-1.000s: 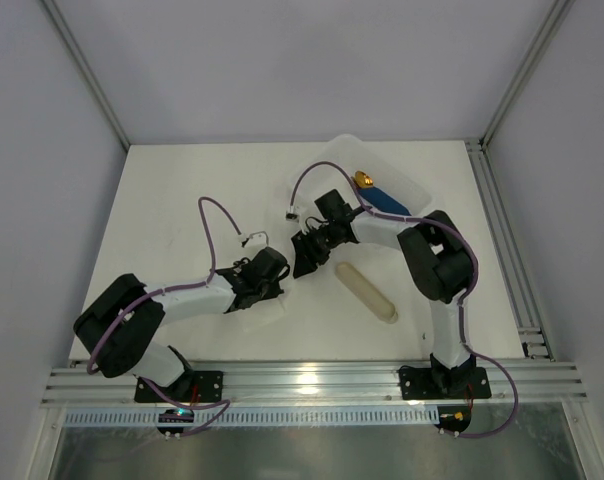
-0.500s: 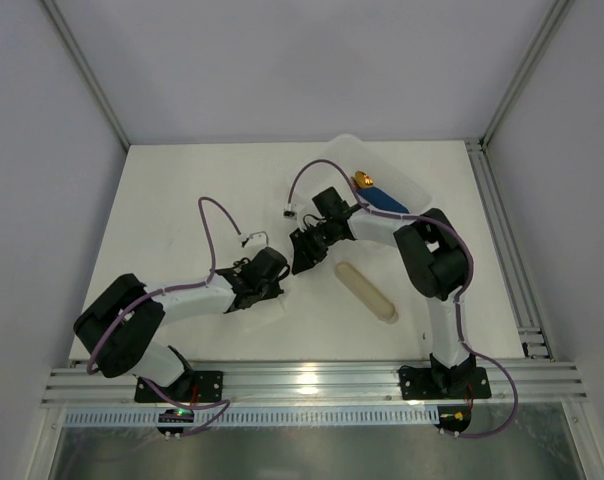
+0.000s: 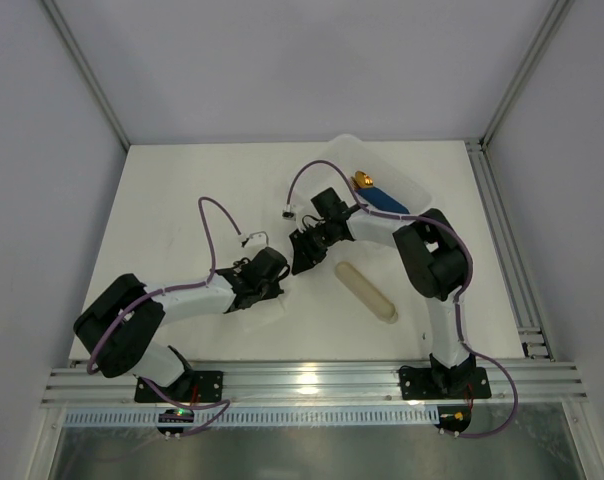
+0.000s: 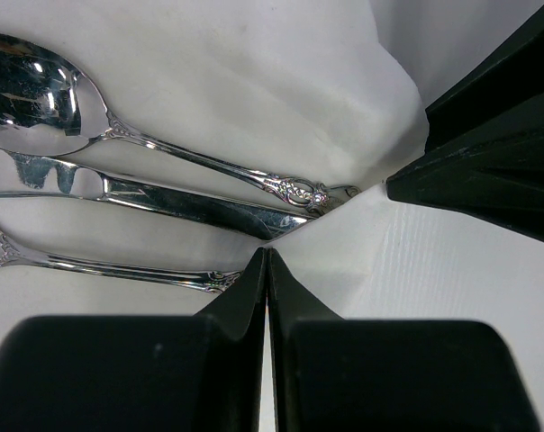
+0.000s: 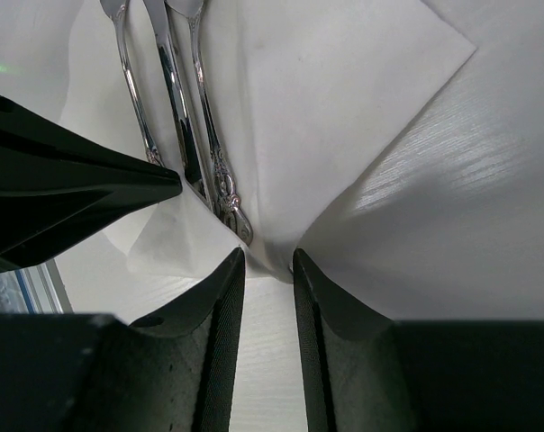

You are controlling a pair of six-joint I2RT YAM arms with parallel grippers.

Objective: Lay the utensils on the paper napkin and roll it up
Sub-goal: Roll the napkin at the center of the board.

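The utensils, a spoon (image 4: 38, 90), a knife (image 4: 191, 202) and a fork (image 4: 101, 265), lie side by side on the paper napkin (image 4: 254, 81). The right wrist view shows their handles (image 5: 177, 117) on the same sheet (image 5: 326, 99). A napkin edge is folded up over the handle ends. My left gripper (image 4: 267, 254) is shut at that raised edge and pinches the paper. My right gripper (image 5: 268, 256) stands narrowly open, a hump of napkin edge between its tips. In the top view the left gripper (image 3: 280, 275) and the right gripper (image 3: 302, 258) nearly meet at mid-table.
A beige oblong sleeve (image 3: 367, 290) lies right of the grippers. A white plastic tray (image 3: 407, 180) at the back right holds a blue-handled, gold-tipped piece (image 3: 377, 195). An aluminium rail (image 3: 302, 380) runs along the near edge.
My right gripper's jaws have narrowed and it has edged slightly left toward the left gripper. The left arm has stayed still.
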